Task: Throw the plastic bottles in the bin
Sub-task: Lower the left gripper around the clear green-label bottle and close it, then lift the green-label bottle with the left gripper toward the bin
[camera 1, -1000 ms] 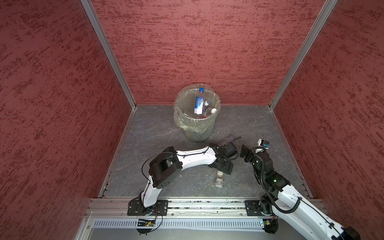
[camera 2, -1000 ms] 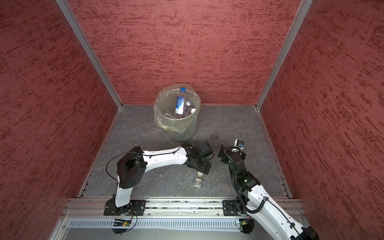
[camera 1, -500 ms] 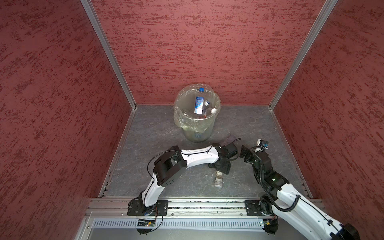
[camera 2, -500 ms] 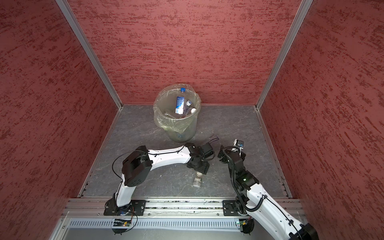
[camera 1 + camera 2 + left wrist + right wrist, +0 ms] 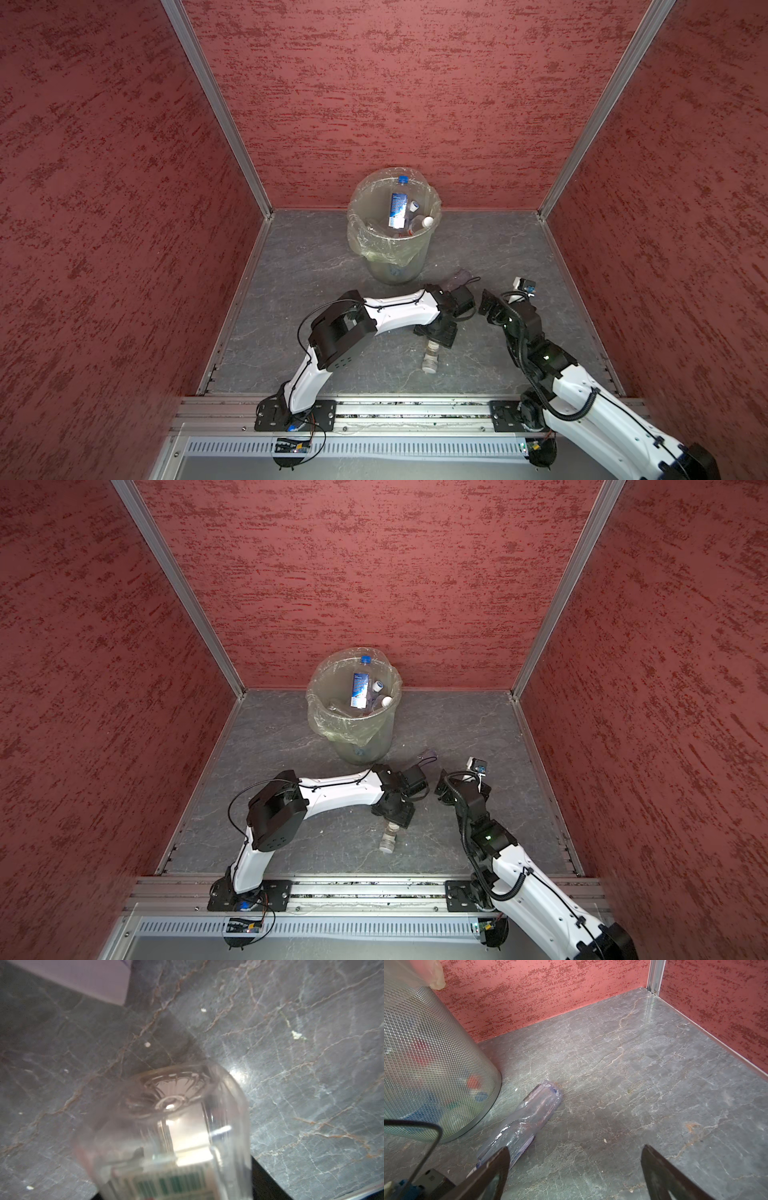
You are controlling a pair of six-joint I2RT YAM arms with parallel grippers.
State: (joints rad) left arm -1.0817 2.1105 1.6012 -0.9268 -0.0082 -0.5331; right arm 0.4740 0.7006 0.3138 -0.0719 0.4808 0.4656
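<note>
At the back of the grey stone-look table (image 5: 307,266), close to the red back wall (image 5: 395,83): a big round see-through silver wire-mesh bin (image 5: 395,266) with a crinkly clear bag folded over its rim. Inside the bin, a heap of small clear plastic bottles, and on top a tall blue-label bottle (image 5: 397,210) with a blue cap, two white caps next to it. Bin (image 5: 361,746) and blue-label bottle (image 5: 360,690) plain to see in both top views. In front of the bin, well apart from it, one small clear plastic bottle (image 5: 431,361) flat on the table as far as the top views tell, one round end away from the bin. On its other end, the black left fingers (image 5: 436,332), down low. In the left wrist view, that bottle's clear ribbed bottom (image 5: 172,1101) very near, plus a label with green bar-code stripes; only the black fingertips in that view, at the bottom edge on either side of the bottle, so cannot tell whether clamped on the bottle or only around it. Just beside the foot of the bin, a bit in front of it on the right arm's side, a purple-tinted clear bottle (image 5: 529,1122), flat on the table, with a thin gap to the bin. Over that bottle's near end, the black right fingers (image 5: 500,1159), wide apart, mostly bare table between them. Through the bin's wall (image 5: 436,1053) in the right wrist view, blurry red and blue shapes low down inside.
</note>
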